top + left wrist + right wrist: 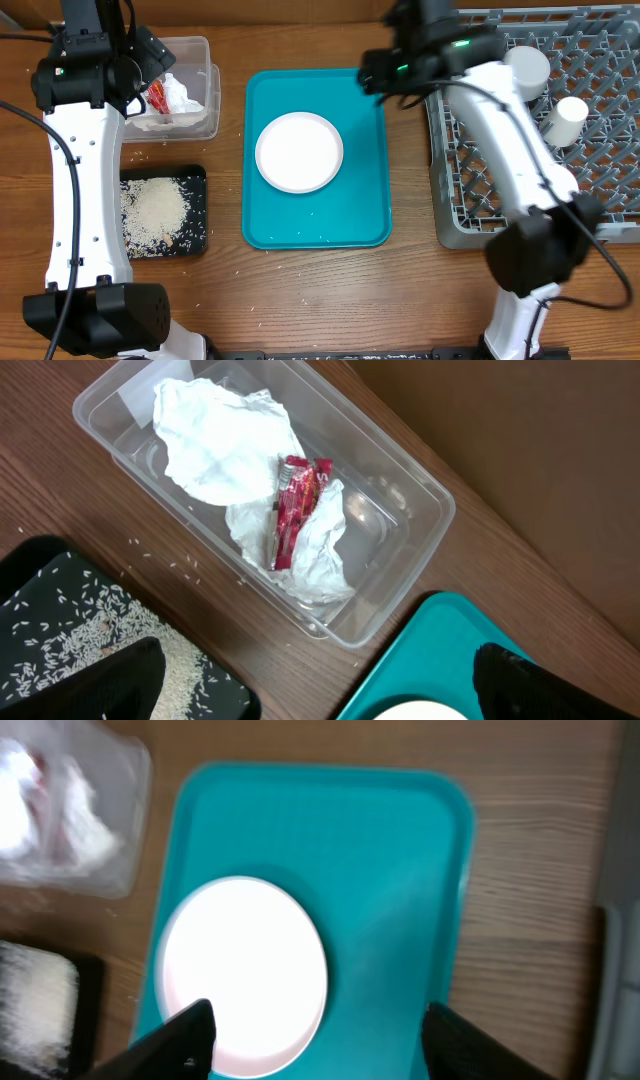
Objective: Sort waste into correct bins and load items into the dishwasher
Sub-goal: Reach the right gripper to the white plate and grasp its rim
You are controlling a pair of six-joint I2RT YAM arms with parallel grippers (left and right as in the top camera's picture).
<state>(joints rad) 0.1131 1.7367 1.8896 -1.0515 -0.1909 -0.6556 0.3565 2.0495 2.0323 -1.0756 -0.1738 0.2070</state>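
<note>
1. Hanging above the clear tub [205, 46] at the far left of the surface [410, 290], the left hand [320, 685] is seen with its fingers [110, 680] spread wide and nothing between them.
2. Crumpled white napkins [215, 445] are contained in the tub, and a small red wrapper [293, 510] is laid on top of them.
3. The black tray [202, 212] is set next to the tub, on the robot's side. A heap of white rice [150, 210] is held in it, and stray grains are scattered on the wood around it.
4. The round white plate [299, 152] is placed on the teal tray [350, 215], in the middle of the surface.
5. The right hand [330, 1035] is held over the teal tray with its fingers apart and nothing gripped. The plate's rim is not touched.
6. The grey dish rack [460, 190] is stood at the right, just beside the teal tray. Two small white vessels [568, 118] are rested among the pegs in its far part.
</note>
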